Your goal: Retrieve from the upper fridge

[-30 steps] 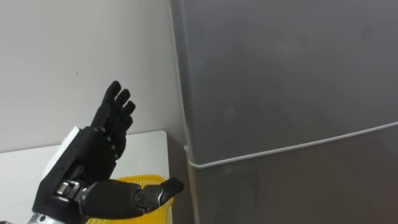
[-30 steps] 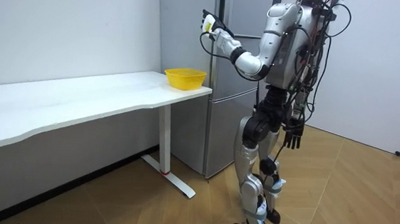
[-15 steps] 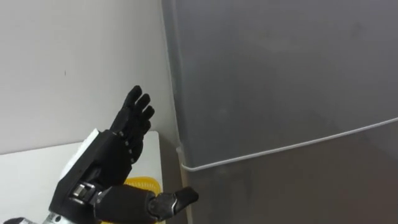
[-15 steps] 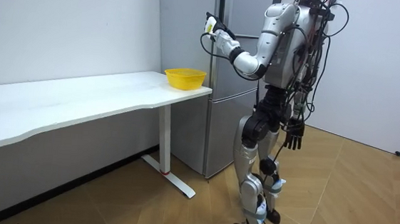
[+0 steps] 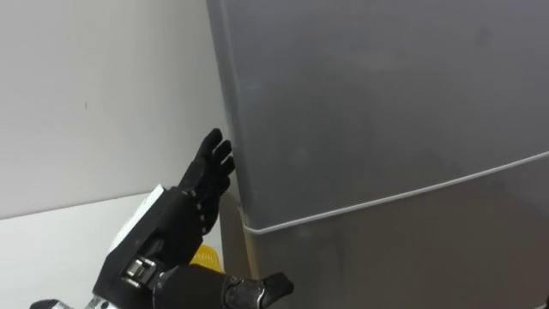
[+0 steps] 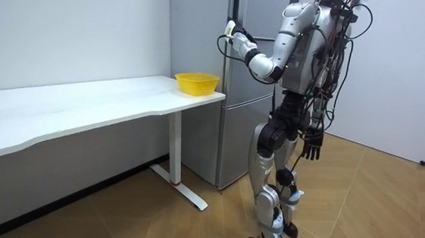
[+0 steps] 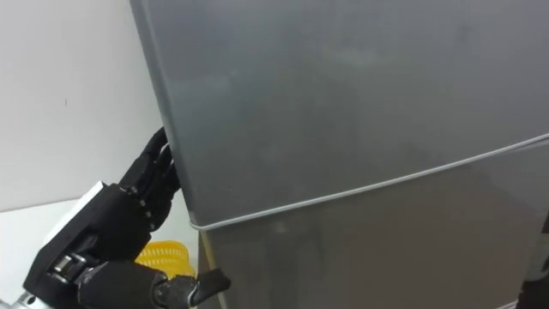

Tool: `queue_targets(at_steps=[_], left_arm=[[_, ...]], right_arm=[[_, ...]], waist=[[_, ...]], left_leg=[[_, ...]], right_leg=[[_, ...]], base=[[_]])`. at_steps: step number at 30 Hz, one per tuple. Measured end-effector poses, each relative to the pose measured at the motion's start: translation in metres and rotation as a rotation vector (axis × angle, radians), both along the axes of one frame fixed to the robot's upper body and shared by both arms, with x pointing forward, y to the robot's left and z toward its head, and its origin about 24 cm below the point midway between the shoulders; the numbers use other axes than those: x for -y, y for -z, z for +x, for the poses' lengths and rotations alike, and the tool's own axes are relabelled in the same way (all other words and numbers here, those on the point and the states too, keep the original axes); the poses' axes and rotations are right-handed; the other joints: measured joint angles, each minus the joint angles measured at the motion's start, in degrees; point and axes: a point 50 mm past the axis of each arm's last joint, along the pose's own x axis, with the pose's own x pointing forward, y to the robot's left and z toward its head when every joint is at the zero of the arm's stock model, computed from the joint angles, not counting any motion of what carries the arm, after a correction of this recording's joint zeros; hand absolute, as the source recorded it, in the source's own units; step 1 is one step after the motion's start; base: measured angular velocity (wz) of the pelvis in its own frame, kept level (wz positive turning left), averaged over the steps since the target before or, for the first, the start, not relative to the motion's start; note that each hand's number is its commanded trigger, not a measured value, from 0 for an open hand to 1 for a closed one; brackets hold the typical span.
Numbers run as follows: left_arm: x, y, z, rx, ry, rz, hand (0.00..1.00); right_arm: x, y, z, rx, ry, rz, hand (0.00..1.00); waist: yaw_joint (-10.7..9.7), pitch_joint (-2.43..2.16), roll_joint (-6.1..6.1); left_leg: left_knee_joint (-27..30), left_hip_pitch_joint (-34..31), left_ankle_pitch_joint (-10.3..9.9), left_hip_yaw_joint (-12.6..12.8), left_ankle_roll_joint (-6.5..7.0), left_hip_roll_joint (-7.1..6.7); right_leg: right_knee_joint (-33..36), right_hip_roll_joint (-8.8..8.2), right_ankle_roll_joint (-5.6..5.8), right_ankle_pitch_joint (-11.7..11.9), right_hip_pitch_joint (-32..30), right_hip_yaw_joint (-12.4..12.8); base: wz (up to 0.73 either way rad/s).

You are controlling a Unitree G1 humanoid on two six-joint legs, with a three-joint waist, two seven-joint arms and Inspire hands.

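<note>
The grey fridge stands shut before me, its upper door above a pale seam and its lower door below. My left hand is raised at the upper door's left edge, open, with straight fingertips touching or nearly touching that edge; it holds nothing. In the right eye view the left hand sits just beside the door's side. In the room view I stand facing the fridge with my left hand up against it, while my right hand hangs open by my thigh.
A yellow bowl sits on the corner of the white table, directly left of the fridge and below my left forearm. A white wall runs behind the table. Wooden floor lies open behind me.
My left hand has moved right and forward, from in front of the white wall to the upper door's left edge. The head camera has turned a little to the right.
</note>
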Motion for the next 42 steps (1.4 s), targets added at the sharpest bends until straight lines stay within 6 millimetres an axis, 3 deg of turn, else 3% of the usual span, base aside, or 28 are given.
queue_targets(at_steps=[12, 26, 42], left_arm=[[0.002, 0.001, 0.000, -0.009, 0.027, 0.010, 0.00], [0.008, -0.007, -0.001, 0.021, 0.089, 0.014, 0.00], [0.017, -0.022, -0.007, 0.074, 0.256, -0.106, 0.00]], right_arm=[[0.000, 0.000, 0.003, 0.004, -0.002, 0.011, 0.00], [0.002, -0.001, 0.008, 0.016, -0.005, 0.008, 0.00], [0.000, 0.000, 0.012, 0.023, -0.059, 0.017, 0.00]], waist=[[-1.39, -0.16, -0.21], [-1.09, -0.46, 0.13], [-1.09, -0.13, 0.21]], left_leg=[[-0.01, 0.00, 0.00, 0.41, 0.00, 0.09], [-0.02, 0.02, 0.01, 0.78, -0.02, 0.57], [-0.08, -0.58, 0.02, 0.79, -0.04, 0.87]], right_leg=[[0.18, 0.12, -0.02, 0.03, -0.01, 0.63], [-0.96, 0.57, -0.30, 0.73, 0.55, 0.42], [-1.87, 0.43, -0.20, 0.90, 0.81, -0.01]], base=[[-0.02], [0.00], [0.02]])
